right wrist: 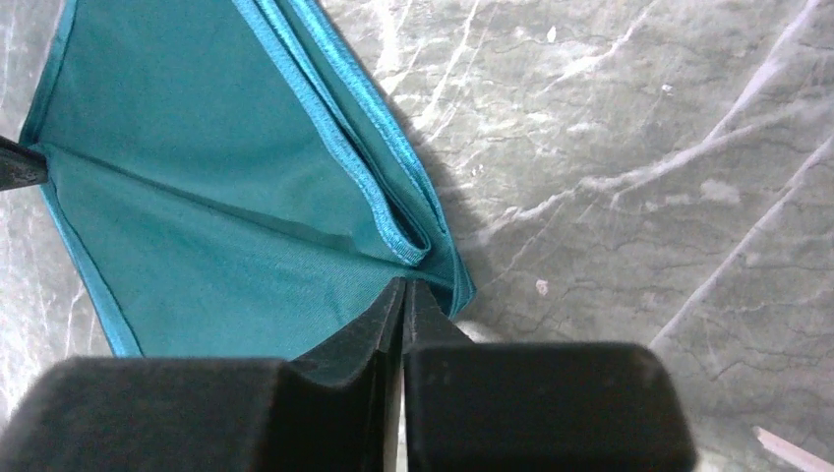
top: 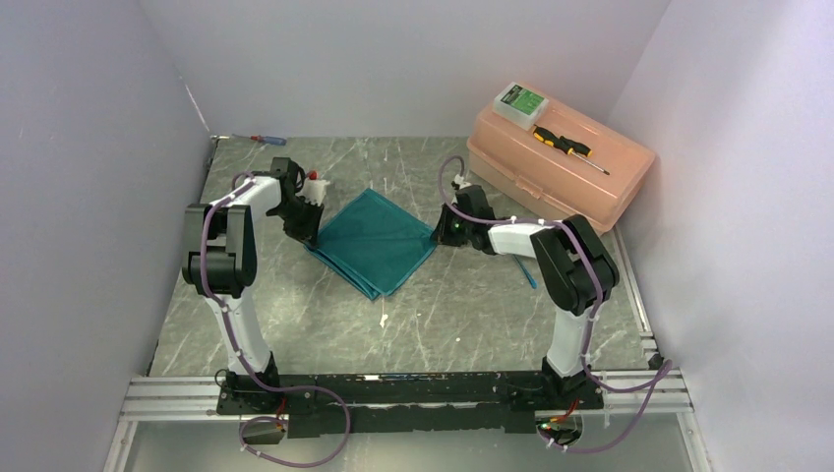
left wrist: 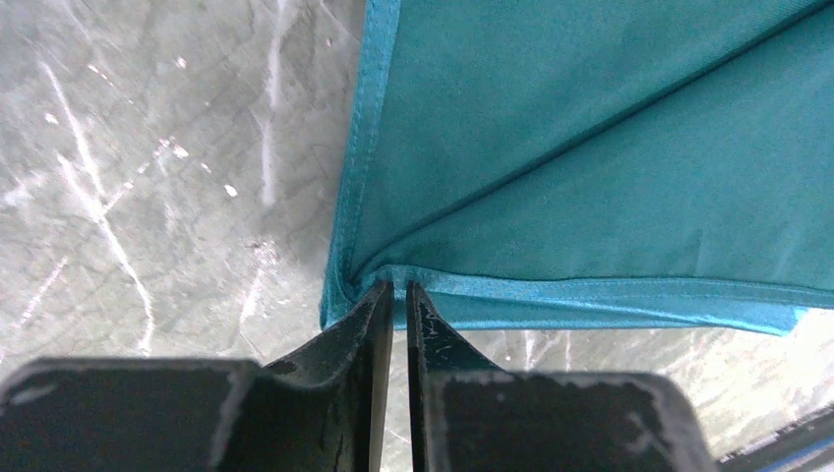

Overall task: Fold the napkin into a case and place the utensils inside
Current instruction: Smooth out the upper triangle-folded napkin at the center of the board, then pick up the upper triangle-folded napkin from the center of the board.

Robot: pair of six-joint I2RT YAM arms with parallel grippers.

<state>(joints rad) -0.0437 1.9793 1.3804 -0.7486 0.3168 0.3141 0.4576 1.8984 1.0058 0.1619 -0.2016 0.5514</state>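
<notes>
The teal napkin (top: 374, 241) lies folded in layers as a diamond in the middle of the table. My left gripper (top: 307, 231) is at its left corner, jaws pinched on the hem (left wrist: 400, 287). At the opposite, right corner my right gripper (top: 440, 233) is shut on the cloth's corner (right wrist: 403, 285). A taut crease (right wrist: 216, 211) runs across the napkin (right wrist: 197, 147) between the two grippers. A thin blue utensil (top: 528, 272) lies beside the right arm. The tip of a white stick (right wrist: 787, 447) shows in the right wrist view.
A pink toolbox (top: 561, 172) stands at the back right, carrying a yellow-and-black screwdriver (top: 563, 146) and a small green-and-white box (top: 520, 101). A red-and-blue screwdriver (top: 264, 139) lies at the back left by the wall. White walls close the table on three sides.
</notes>
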